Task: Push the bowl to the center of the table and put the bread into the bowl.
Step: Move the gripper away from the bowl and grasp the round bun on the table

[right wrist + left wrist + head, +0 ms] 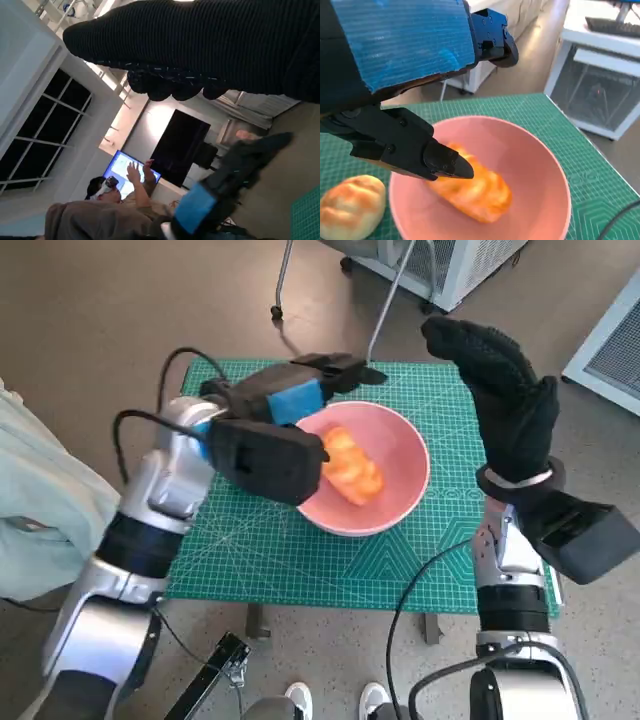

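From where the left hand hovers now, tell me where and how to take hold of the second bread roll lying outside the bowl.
Grip the bread roll across its rounded middle, coming down from above. It lies on the green mat, just outside the pink bowl, so the bowl wall blocks a sideways approach from that side. The left hand is open over the bowl; its fingers should probably straddle the roll's shorter width.

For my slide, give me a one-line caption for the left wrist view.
Left hand hovers over a pink bowl holding one bread roll; a second roll lies outside.
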Tool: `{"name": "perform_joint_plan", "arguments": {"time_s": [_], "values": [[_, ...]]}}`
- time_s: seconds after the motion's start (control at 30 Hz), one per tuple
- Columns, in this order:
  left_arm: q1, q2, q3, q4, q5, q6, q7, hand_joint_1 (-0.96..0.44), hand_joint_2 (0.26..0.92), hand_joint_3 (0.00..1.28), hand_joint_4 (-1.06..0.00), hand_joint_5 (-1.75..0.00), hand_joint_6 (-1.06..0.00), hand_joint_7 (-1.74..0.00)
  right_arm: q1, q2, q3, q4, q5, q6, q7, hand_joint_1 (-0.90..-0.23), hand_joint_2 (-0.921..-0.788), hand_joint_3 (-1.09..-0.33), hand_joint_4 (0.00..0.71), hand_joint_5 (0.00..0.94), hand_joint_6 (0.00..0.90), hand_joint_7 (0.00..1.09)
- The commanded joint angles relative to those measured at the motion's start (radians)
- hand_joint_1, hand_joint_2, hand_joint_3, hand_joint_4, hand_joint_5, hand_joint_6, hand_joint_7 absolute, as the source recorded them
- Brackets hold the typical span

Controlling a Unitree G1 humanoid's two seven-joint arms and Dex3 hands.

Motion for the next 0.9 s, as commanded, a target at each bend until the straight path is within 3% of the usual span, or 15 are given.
{"name": "perform_joint_plan", "arguments": {"time_s": [0.03, 0.13, 0.33, 0.6, 0.9], "values": [[0.015, 0.043, 0.025, -0.015, -0.029, -0.008, -0.023, -0.15, 0.802, 0.07, -0.01, 0.0, 0.0, -0.46, 0.023, 0.004, 0.001, 0.002, -0.005, 0.01, -0.004, -0.693, -0.921, -0.733, 0.306, 0.003, 0.016, 0.86], [0.021, 0.127, 0.067, -0.004, -0.055, -0.05, -0.052, -0.11, 0.822, 0.04, -0.08, 0.0, -0.11, -0.3, 0.03, 0.003, 0.0, -0.006, -0.004, 0.015, -0.005, -0.692, -0.921, -0.734, 0.303, 0.002, 0.016, 0.87], [0.029, 0.197, 0.079, 0.03, -0.038, -0.076, -0.052, -0.07, 0.841, 0.02, -0.15, -0.01, -0.23, -0.16, 0.032, 0.002, -0.006, -0.008, 0.008, 0.02, 0.001, -0.689, -0.921, -0.734, 0.301, 0.001, 0.013, 0.87], [0.035, 0.251, 0.062, 0.13, 0.013, -0.086, -0.003, -0.08, 0.843, 0.01, -0.16, 0.0, -0.27, -0.13, 0.03, 0.003, -0.01, -0.001, 0.014, 0.016, 0.007, -0.687, -0.921, -0.733, 0.301, 0.001, 0.008, 0.87], [0.047, 0.248, 0.043, 0.181, 0.057, -0.033, 0.041, -0.12, 0.838, 0.0, -0.17, 0.0, -0.28, -0.12, 0.025, 0.004, -0.01, 0.006, 0.011, 0.017, 0.007, -0.686, -0.921, -0.735, 0.301, 0.001, 0.006, 0.87]]}}
